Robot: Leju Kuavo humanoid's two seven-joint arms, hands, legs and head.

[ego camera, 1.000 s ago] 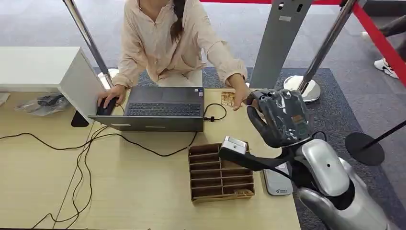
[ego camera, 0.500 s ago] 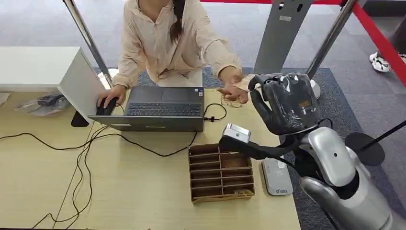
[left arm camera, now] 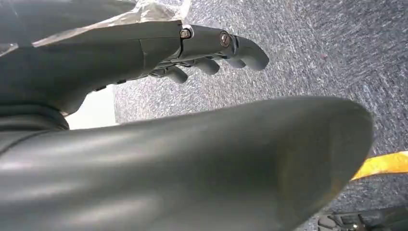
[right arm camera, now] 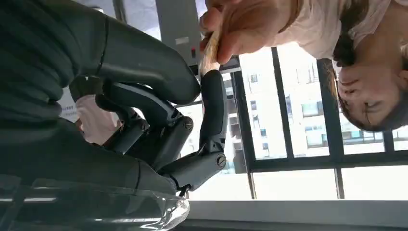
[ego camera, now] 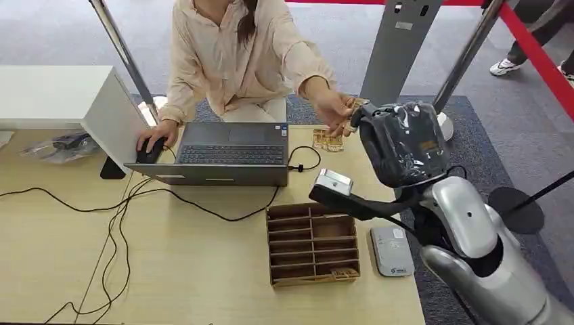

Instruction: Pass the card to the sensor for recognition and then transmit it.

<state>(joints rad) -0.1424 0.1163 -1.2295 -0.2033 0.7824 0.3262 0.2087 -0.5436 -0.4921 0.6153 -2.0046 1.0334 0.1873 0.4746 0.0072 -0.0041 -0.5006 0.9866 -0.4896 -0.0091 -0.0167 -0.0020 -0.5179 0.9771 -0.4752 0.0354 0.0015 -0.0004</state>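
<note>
Right hand (ego camera: 399, 142) is raised past the tabletop's (ego camera: 203, 271) far edge, its thumb and a finger pinching the card (right arm camera: 210, 50), which the person's hand (ego camera: 333, 108) also grips: this looks like the handover. The next move calls for letting go cleanly. Left hand (left arm camera: 159, 53) hangs over carpet, fingers loosely apart, holding nothing. The sensor (ego camera: 392, 251) lies near the tabletop's right edge, beside the cardboard organizer (ego camera: 311, 245).

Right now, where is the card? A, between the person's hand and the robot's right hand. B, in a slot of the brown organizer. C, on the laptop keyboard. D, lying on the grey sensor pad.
A: the card is pinched in the person's hand right at the fingers of the right hand.
</note>
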